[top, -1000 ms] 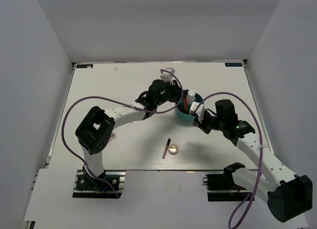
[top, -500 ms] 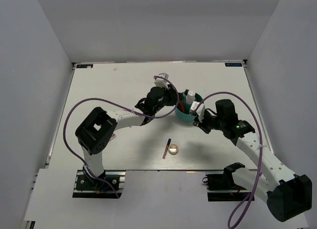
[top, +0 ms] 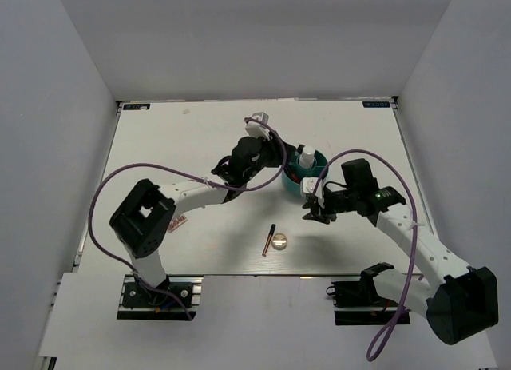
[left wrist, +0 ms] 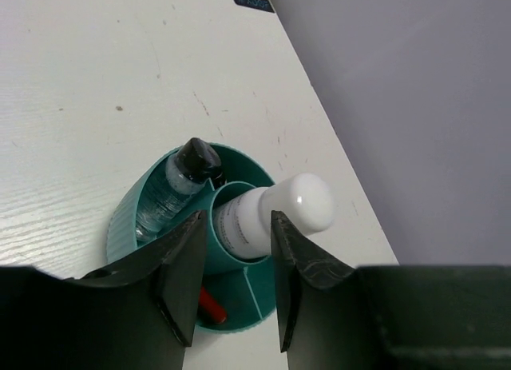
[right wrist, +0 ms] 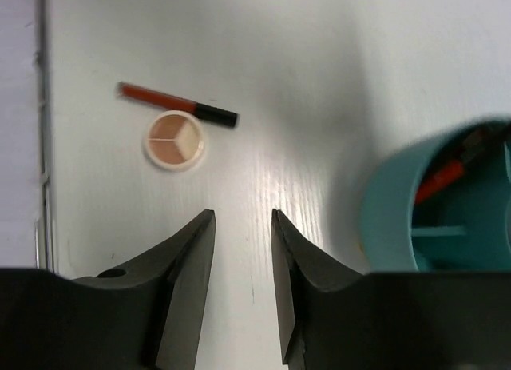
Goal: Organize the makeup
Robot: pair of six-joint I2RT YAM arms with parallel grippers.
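The teal divided cup (top: pixel 297 184) holds a white bottle (top: pixel 306 156), a clear black-capped bottle (left wrist: pixel 177 181) and a red stick (left wrist: pixel 210 303). My left gripper (top: pixel 278 162) is open and empty just left of the cup. In the left wrist view it (left wrist: pixel 235 220) frames the white bottle (left wrist: pixel 271 214) without touching it. My right gripper (top: pixel 310 209) is open and empty over bare table in front of the cup. The round compact (top: pixel 279 242) and a black and red stick (top: pixel 269 239) lie near the front edge. Both show ahead of the right gripper (right wrist: pixel 242 215): compact (right wrist: pixel 174 140), stick (right wrist: pixel 177 103).
A small pink palette (top: pixel 177 224) lies beside the left arm's elbow link. The cup's wall (right wrist: pixel 391 218) is close on the right of my right fingers. The table's front edge (top: pixel 263 275) is just beyond the compact.
My left gripper has drawn back from over the cup to just left of it. My right gripper has swung from the cup's right side to its near side, toward the compact.
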